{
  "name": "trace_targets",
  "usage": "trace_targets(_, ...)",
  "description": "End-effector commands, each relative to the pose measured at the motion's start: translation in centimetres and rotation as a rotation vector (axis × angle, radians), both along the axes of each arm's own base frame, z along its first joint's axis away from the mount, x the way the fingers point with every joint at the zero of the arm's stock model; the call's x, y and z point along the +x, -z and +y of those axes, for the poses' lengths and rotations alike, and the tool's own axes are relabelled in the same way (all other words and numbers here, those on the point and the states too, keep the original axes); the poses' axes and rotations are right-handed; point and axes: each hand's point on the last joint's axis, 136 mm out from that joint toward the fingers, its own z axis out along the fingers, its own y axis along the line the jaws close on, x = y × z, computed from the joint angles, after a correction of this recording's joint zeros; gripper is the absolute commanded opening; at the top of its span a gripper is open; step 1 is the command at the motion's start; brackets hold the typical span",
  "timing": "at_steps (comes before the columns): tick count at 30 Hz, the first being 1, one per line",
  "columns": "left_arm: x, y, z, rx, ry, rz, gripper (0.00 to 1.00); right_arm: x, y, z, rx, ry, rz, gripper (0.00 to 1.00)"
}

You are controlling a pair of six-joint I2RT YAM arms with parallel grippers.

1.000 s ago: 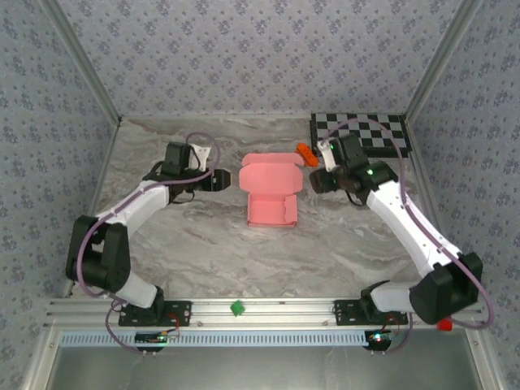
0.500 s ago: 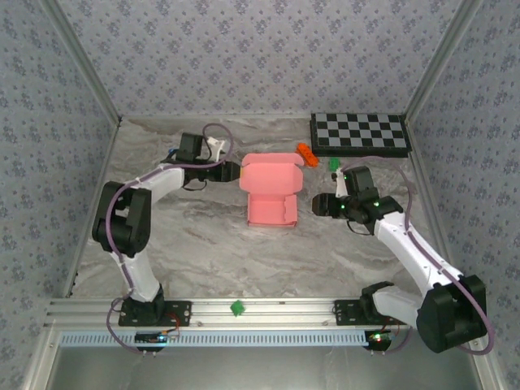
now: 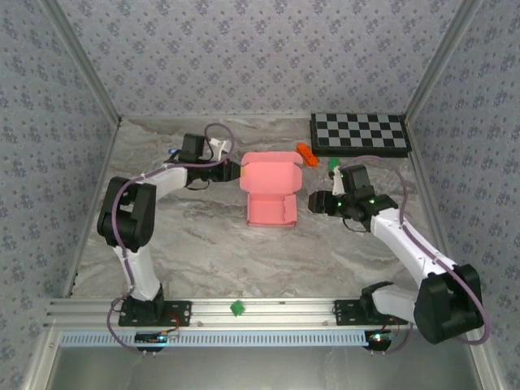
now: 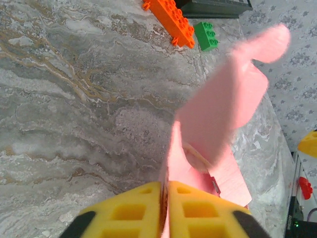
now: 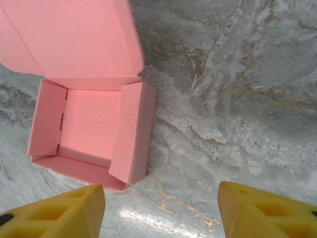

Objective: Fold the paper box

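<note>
The salmon-pink paper box [image 3: 272, 191] sits mid-table, its tray part open at the near end and its lid flap lying back at the far end. My left gripper [image 3: 236, 171] is at the lid's left edge, shut on the thin card. In the left wrist view its yellow fingers [image 4: 190, 208] pinch the card's edge at the left gripper [image 4: 166, 198], and the paper box [image 4: 223, 109] rises ahead of them. My right gripper [image 3: 315, 203] hangs open just right of the tray. The right gripper [image 5: 161, 208] has bare table between its fingers, and the paper box [image 5: 89, 124] lies ahead to the left.
A checkerboard [image 3: 360, 134] lies at the back right. An orange block [image 3: 306, 153] and a green block [image 3: 334, 163] sit between it and the box; both show as the orange block [image 4: 168, 20] and green block [image 4: 205, 34]. A small green piece [image 3: 236, 308] rests on the front rail.
My left gripper reached the lid's left edge and shut on it. My right arm came down from beside the orange block to the tray's right side, staying open.
</note>
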Motion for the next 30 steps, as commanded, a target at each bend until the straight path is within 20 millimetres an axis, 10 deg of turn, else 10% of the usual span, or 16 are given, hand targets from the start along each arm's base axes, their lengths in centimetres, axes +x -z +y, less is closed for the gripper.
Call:
trace_targets(1,-0.3,-1.5,-0.2,-0.023,0.003,-0.052,0.04,-0.2,0.8,0.6,0.035,-0.003,0.046,0.62)
trace_targets(30,-5.5,-1.8,2.8,0.116,-0.236,-0.177,0.0,2.3,5.2,6.6,0.183,-0.17,0.143,0.36)
